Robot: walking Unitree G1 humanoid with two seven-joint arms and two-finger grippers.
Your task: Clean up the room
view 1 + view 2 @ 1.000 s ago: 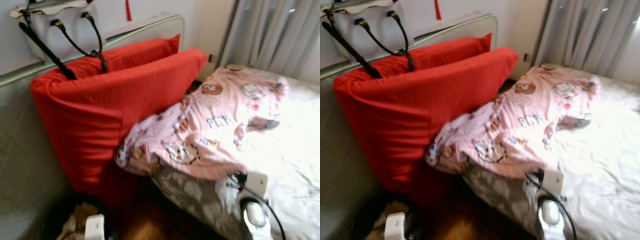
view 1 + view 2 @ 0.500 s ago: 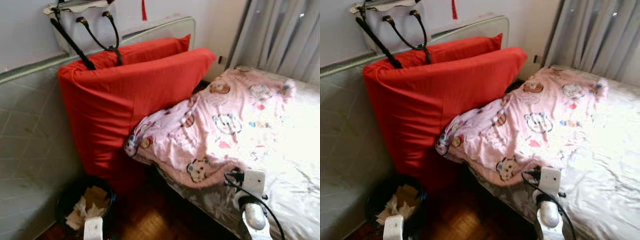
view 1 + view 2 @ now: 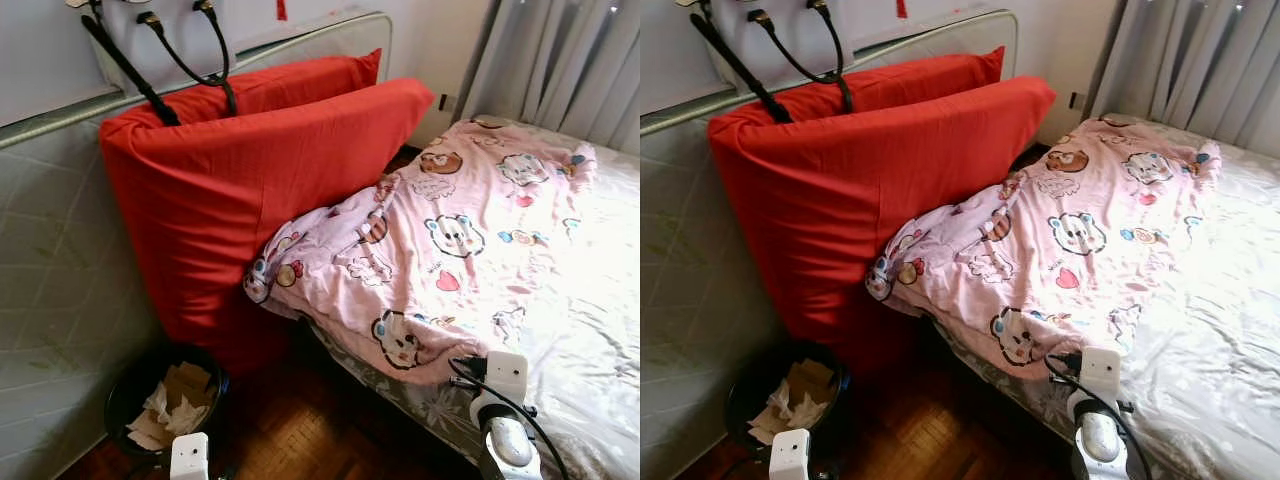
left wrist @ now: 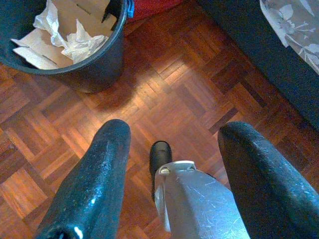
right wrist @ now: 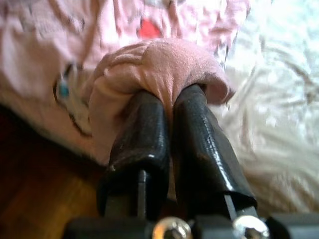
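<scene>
Gripping pink blanket point(image 5: 164, 64) in right fingers point(image 5: 149, 134), paper-filled bin point(image 4: 99, 64)

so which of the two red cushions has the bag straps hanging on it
The rear red cushion, the one nearest the wall; black straps drape over its top edge. The front red cushion stands before it.

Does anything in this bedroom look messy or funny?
Yes. The pink cartoon blanket lies crooked, one end hanging off the bed against the big red cushions. The right pincer is pinching a fold of it. The left pincer hangs open over the floor by a black bin stuffed with paper.
</scene>
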